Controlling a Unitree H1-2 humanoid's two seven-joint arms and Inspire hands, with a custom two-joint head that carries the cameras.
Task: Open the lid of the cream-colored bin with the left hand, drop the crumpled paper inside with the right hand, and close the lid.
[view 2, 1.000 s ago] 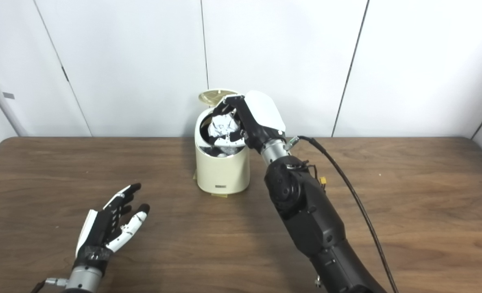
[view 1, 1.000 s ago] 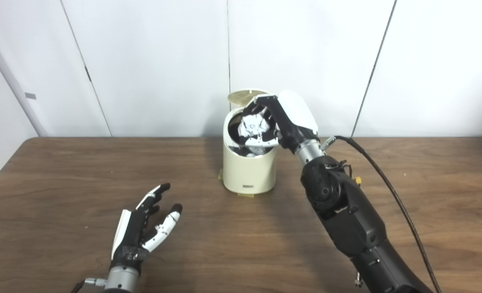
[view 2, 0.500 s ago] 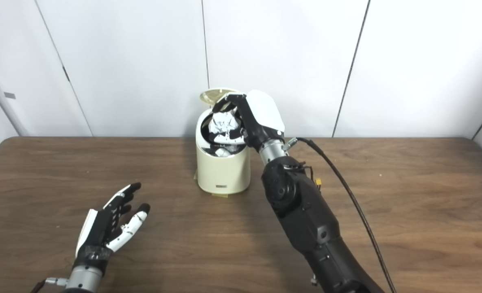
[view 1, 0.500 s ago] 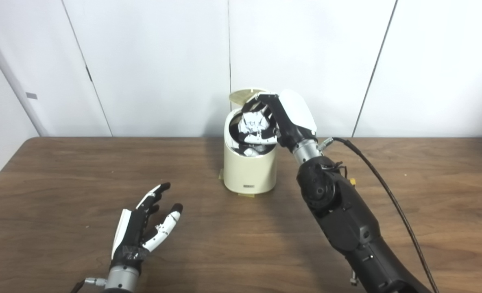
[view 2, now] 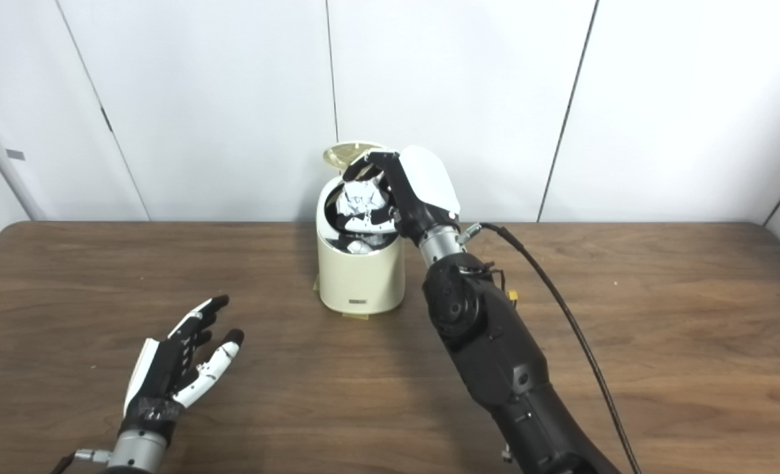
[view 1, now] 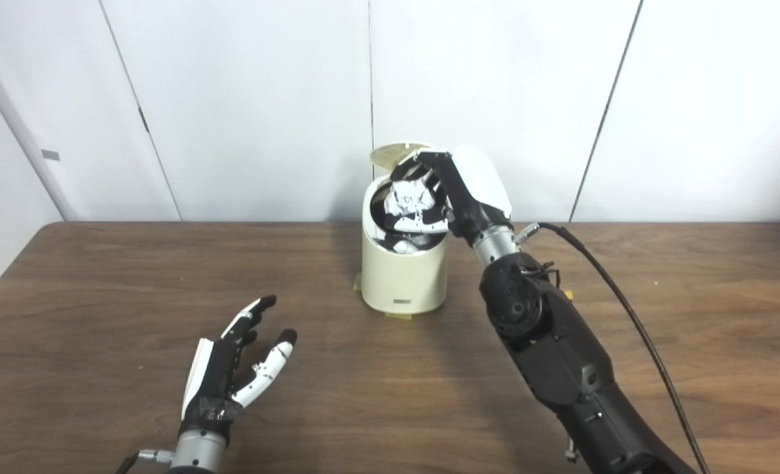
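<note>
The cream-colored bin (view 1: 403,273) stands at the back middle of the wooden table, its round lid (view 1: 393,154) tipped up behind the opening. My right hand (view 1: 459,187) hangs over the bin's mouth, shut on the crumpled white paper (view 1: 411,201), which sits just above the dark interior. My left hand (view 1: 232,372) hovers above the front left of the table, well away from the bin, open with its fingers spread and nothing in it.
The brown table (view 1: 100,283) runs across the whole view, with a white panelled wall behind. A black cable (view 1: 617,289) trails from my right wrist over the table's right side. My right forearm (view 1: 554,355) crosses the space to the bin's right.
My right arm has shifted slightly left and the hand with the paper has edged a little further over the bin's mouth. The left hand has stayed still.
</note>
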